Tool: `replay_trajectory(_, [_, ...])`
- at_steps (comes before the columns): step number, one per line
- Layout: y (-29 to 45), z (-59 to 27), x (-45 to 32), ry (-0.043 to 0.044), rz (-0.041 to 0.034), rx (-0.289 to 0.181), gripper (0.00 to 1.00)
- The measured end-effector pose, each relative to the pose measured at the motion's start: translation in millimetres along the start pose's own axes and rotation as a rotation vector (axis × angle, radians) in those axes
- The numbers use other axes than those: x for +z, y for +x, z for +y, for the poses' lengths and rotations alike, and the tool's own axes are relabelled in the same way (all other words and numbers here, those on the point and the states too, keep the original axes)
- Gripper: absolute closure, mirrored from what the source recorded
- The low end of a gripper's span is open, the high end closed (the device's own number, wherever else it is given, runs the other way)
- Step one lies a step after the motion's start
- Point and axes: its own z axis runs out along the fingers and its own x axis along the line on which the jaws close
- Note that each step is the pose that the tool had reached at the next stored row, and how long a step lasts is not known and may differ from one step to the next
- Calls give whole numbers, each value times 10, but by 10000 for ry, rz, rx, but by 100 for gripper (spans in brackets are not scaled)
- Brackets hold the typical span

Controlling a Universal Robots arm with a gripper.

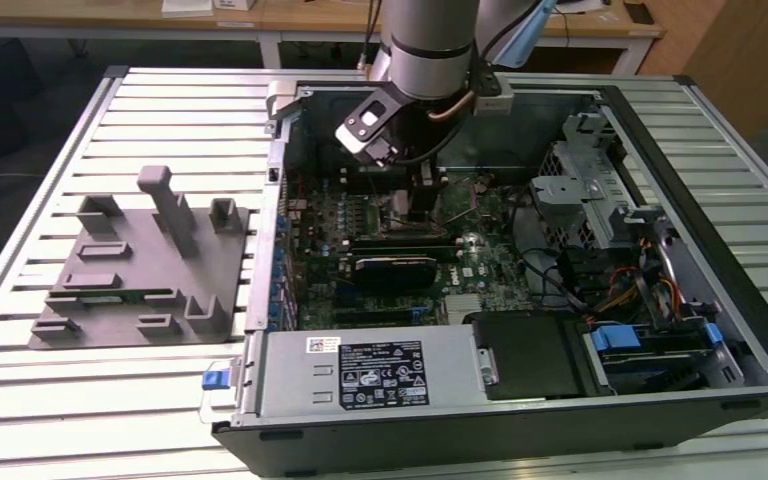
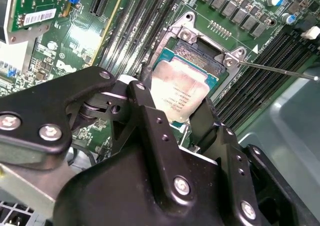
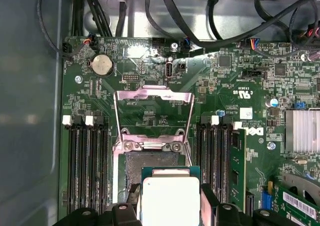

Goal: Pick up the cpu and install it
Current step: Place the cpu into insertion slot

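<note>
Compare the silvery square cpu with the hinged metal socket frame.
The small flat silvery-topped cpu is a solid square; the bare metal socket frame is an open outline with green motherboard showing through. The cpu is held in the gripper; the frame is swung open, holding nothing. Both are metallic and squarish.

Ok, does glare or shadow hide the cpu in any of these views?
First wrist view: the cpu glares near white, print washed out. Second wrist view: softer sheen, print faintly shows, the tool covers one edge. Exterior view: even light, but the case interior under the arm is dim.
</note>
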Motion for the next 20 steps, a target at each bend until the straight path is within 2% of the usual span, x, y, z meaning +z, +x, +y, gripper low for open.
replay_trajectory(7, [12,28,32,-18,0,0,46])
replay_trajectory(16, [88,45,119,-18,-22,0,46])
replay_trajectory(18, [101,44,130,-20,-39,0,46])
replay_trajectory(20, [103,44,146,-18,-87,-2,46])
